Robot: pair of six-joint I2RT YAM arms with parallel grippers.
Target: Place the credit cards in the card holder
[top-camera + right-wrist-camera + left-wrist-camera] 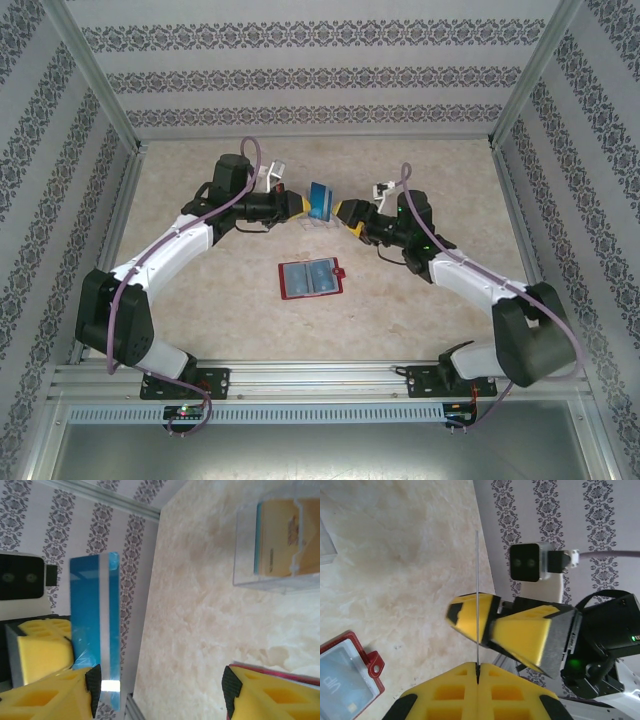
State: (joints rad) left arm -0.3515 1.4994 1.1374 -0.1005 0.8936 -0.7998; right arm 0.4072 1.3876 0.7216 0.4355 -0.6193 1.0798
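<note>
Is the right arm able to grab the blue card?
Probably yes: the right pincer is open right beside the blue card, which the left pincer holds up in the air, with nothing between them.

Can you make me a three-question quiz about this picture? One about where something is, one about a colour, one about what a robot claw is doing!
1. Where is the red wallet?
A. lying open on the table
B. held up in the air
C. standing on its edge

2. What colour is the card held up in the air?
A. red
B. blue
C. green

3. What is the left gripper doing?
A. hanging wide open
B. pinching the card
C. pinching the wallet

Answers:
1 A, it lies flat and open with nothing gripping it.
2 B, it shows blue with a pale stripe.
3 B, its fingers are closed on the card's edge.
</note>
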